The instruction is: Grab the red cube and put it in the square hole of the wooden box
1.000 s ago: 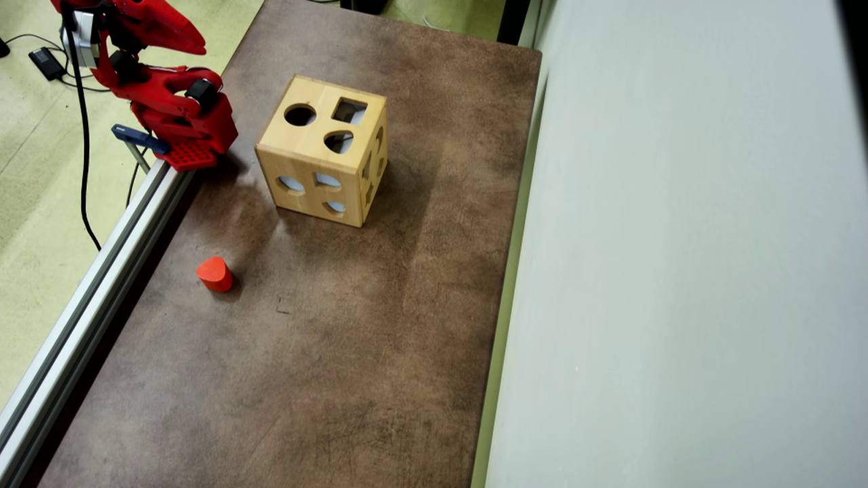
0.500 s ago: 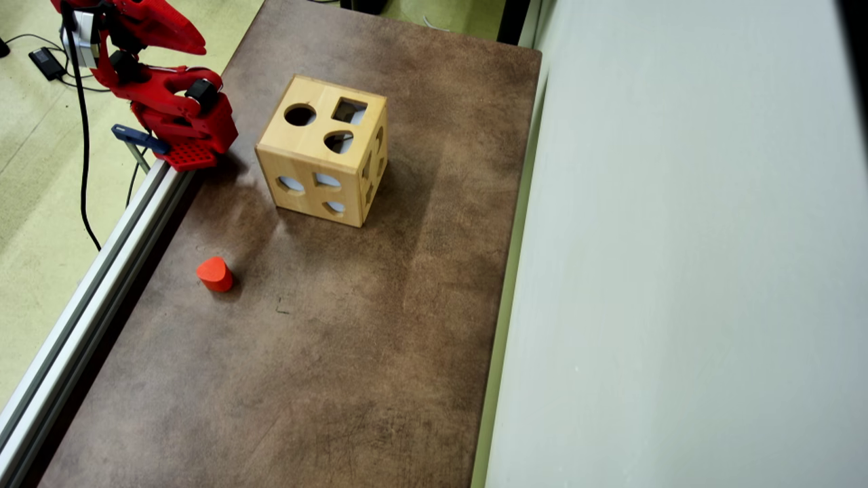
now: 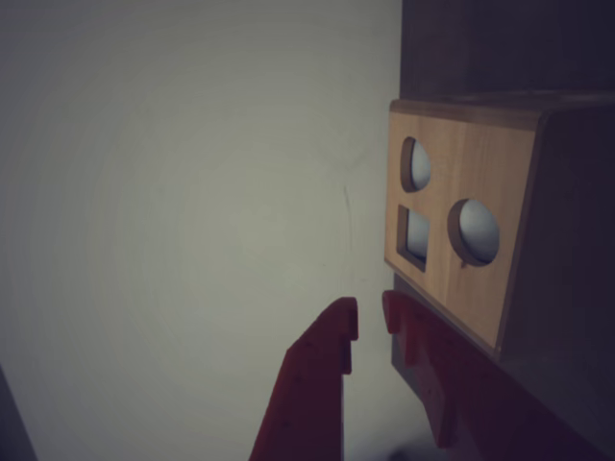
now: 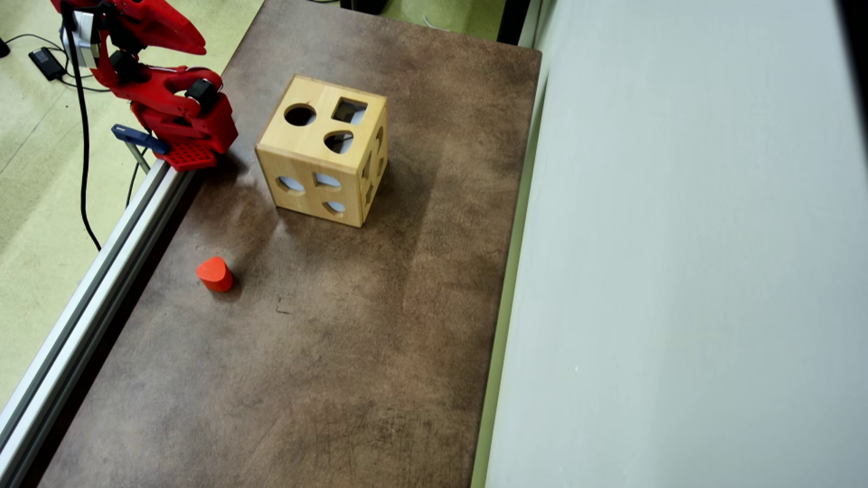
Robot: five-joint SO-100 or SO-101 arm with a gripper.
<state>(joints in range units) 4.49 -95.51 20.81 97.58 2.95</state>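
A small red block stands on the brown table, near its left edge in the overhead view; its top looks rounded on one side. The wooden box stands further back, with a square hole in its top face. The wrist view shows the box at the right, with the square hole below one round one and left of another. My red gripper is empty, its tips a narrow gap apart. In the overhead view it is folded back at the top left, far from the block. The block is out of the wrist view.
An aluminium rail runs along the table's left edge, where the arm's base is clamped. A pale wall or panel borders the table's right side. Cables lie on the floor at left.
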